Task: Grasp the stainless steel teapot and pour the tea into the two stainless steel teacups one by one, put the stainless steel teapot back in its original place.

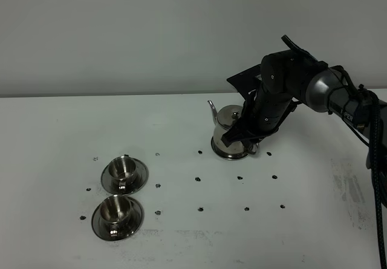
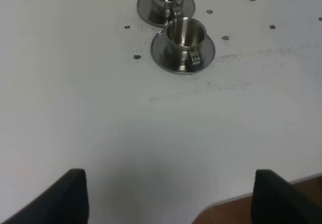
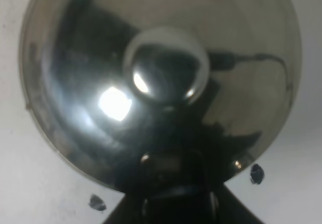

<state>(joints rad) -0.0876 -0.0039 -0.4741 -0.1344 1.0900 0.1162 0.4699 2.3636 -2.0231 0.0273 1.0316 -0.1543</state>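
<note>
The task is, by my judgement, at its very beginning: nothing has been poured. The shiny stainless steel teapot, with a knobbed flat lid and a thin curved spout, stands upright on the white table. It is toward the right rear, well apart from the cups, and shows no lift or tilt.

The black right fingers are low at the side of the pot opposite the spout, at its loop handle. The right wrist view looks straight down on the lid and its round knob, with the handle and dark finger parts crowded together at the rim. I cannot tell whether these fingers are closed on the handle or only flank it.

The farther small shiny steel teacup and the nearer teacup, alike, sit on round steel saucers at the left of the table, just beside each other. No tea shows in either, though the mirror-like insides make that hard to judge. The black left fingers stand wide apart, hold nothing and hover over bare table short of the cups.

What is left is nearly everything: securing the grasp, lifting, filling one cup and then the other, and setting the pot back where it stands now.
</note>
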